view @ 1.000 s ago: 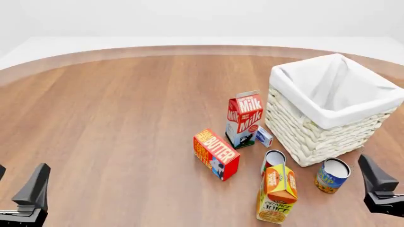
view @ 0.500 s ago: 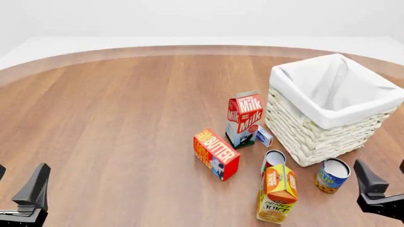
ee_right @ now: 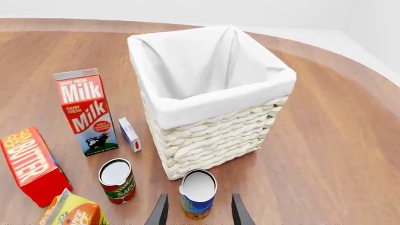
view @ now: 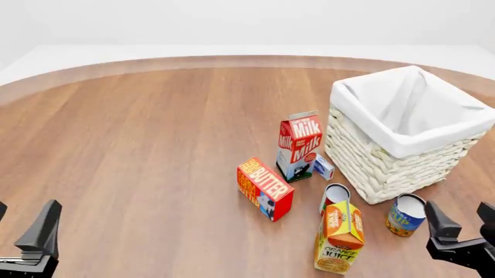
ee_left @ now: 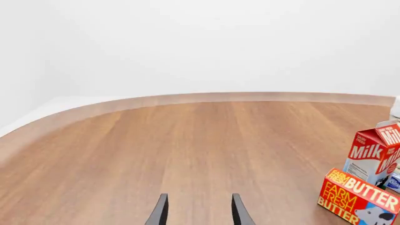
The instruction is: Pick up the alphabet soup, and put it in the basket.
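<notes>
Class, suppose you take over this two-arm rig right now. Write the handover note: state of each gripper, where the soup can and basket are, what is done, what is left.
Left gripper: open, holding nothing, low at the near left of the table, far from the items.
Right gripper: open, holding nothing, lined up just to the near right of the alphabet soup.
Alphabet soup: upright on the table just in front of the basket, beside the red-labelled can and orange juice carton.
Basket: upright at the right; nothing shows inside but its liner.
Done: only the approach.
Left: close on the can, lift it over the rim, release inside.
</notes>
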Robot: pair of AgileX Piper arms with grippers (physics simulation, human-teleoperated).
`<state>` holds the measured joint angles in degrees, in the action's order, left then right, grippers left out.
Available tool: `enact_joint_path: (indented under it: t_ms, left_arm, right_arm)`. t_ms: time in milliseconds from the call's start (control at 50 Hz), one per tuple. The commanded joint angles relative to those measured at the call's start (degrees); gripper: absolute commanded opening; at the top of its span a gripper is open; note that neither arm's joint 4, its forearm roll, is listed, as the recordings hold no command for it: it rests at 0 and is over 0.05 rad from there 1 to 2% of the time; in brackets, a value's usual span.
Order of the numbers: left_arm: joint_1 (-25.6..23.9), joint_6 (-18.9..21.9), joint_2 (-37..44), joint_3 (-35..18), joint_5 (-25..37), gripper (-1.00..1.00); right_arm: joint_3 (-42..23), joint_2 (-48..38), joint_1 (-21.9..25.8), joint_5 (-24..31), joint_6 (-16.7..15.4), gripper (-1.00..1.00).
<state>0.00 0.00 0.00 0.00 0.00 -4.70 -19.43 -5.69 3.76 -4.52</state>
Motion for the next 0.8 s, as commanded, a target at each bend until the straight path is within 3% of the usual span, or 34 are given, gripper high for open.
enact_joint_path:
  t_ms: [20,800]
  left_arm:
    - [0.0,0.0,0.0,0.0,0.0,1.0]
    - [0.0,0.0,0.0,0.0,0.0,1.0]
  right_arm:
    - [2.89,-3.54,-0.47,-4.92,0.42,1.0]
    - [4.69,-20.27,-0.89,-19.34,0.61,1.0]
